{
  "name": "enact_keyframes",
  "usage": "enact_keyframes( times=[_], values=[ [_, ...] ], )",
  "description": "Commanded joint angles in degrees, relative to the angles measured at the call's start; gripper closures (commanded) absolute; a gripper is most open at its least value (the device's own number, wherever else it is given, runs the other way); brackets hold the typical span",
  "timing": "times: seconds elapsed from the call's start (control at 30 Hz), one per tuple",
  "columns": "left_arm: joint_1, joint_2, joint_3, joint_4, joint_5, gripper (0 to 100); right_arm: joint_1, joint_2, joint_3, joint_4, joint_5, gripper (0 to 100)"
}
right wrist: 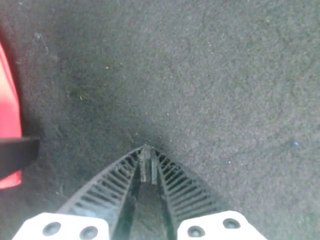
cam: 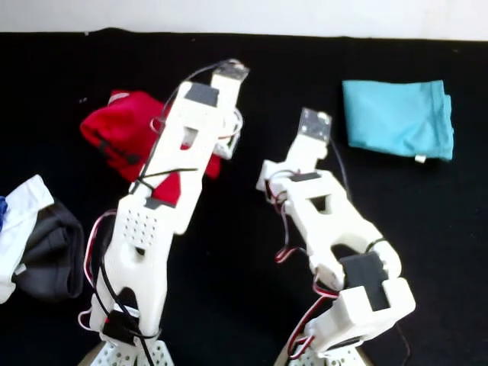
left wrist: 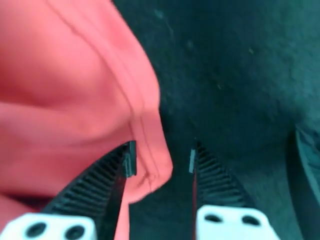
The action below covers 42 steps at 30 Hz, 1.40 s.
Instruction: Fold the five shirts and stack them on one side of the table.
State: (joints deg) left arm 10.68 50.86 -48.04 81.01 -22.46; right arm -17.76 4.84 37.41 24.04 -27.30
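A crumpled red shirt [cam: 122, 130] lies at the back left of the black table; my left arm [cam: 179, 152] stretches over its near edge. In the left wrist view my left gripper [left wrist: 161, 157] is open, and a hemmed corner of the red shirt [left wrist: 75, 100] lies between the two fingers, against one finger and apart from the other. A folded teal shirt [cam: 398, 118] lies flat at the back right. My right gripper [right wrist: 146, 161] is shut with nothing in it, low over bare black cloth mid-table, with the red shirt's edge [right wrist: 7, 115] off to one side.
A white shirt [cam: 19, 221] and a dark grey shirt [cam: 53, 252] lie heaped at the table's left edge, with a sliver of blue fabric [cam: 2, 210] beside them. The right arm [cam: 328, 213] stands mid-table. Black cloth [cam: 252, 290] covers the table.
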Motion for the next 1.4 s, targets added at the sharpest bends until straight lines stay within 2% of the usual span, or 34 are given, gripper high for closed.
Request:
enact_keyframes(
  times=[0.0, 0.2, 0.3, 0.47, 0.57, 0.7, 0.8, 0.83, 1.0, 1.2, 1.37],
  values=[
    [-1.71, 0.75, -0.31, -1.93, 0.09, 81, 0.66, -0.31, -0.66, -0.75, -0.62, 99.1],
    [-4.26, 3.21, -0.31, -1.05, -1.05, 84, 0.66, -0.31, -0.66, -0.75, -0.62, 99.1],
    [-4.44, 3.21, -0.31, 0.79, -5.27, 99, 0.66, -0.31, -0.66, -0.84, -0.62, 99.1],
    [-3.03, 3.12, -3.03, 2.81, -5.27, 99, 0.66, -0.31, -0.66, -0.84, -0.62, 99.1],
    [-0.92, 3.12, -12.26, 7.21, -5.19, 99, 0.66, -0.31, -0.66, -0.84, -0.62, 99.1],
    [2.77, 3.12, -32.84, 13.8, -5.19, 99, 0.66, -0.31, -0.66, -0.84, -0.62, 99.1],
    [5.23, 3.21, -47.52, 14.42, -5.45, 99, 0.66, -0.31, -0.66, -0.84, -0.62, 99.1],
    [6.02, 2.51, -48.22, 14.33, -5.54, 99, 0.66, -0.31, -0.66, -0.84, -0.62, 99.1],
    [9.19, -5.58, -46.64, 8.97, -5.54, 99, 0.66, -0.31, -0.66, -0.84, -0.62, 99.1],
    [10.24, -11.38, -46.64, -5.19, -5.71, 99, 0.66, -0.31, -0.66, -0.84, -0.62, 99.1],
    [9.98, -16.22, -46.64, -16.79, -13.27, 99, 0.66, -0.31, -0.66, -0.84, -0.62, 99.1]
  ],
)
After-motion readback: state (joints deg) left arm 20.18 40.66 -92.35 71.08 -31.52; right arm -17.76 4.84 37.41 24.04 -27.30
